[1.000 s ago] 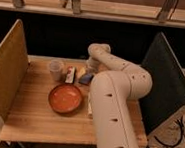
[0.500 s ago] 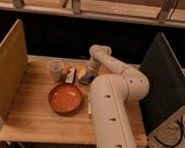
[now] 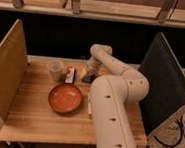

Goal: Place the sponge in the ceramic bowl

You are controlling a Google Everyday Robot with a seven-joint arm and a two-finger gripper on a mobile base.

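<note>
The ceramic bowl (image 3: 64, 97) is a wide orange-red dish with a dark rim, sitting on the wooden table (image 3: 31, 114) left of my arm. The sponge (image 3: 88, 79) shows as a small blue patch at the back of the table, behind and to the right of the bowl. My gripper (image 3: 89, 72) hangs directly over the sponge at the end of the white arm, pointing down. It is largely hidden by the wrist, and contact with the sponge cannot be made out.
A translucent cup (image 3: 55, 69) and a small white-and-red box (image 3: 69, 75) stand behind the bowl, left of the sponge. Tan and grey divider panels (image 3: 5, 68) flank the table. My bulky white arm (image 3: 109, 110) covers the table's right half.
</note>
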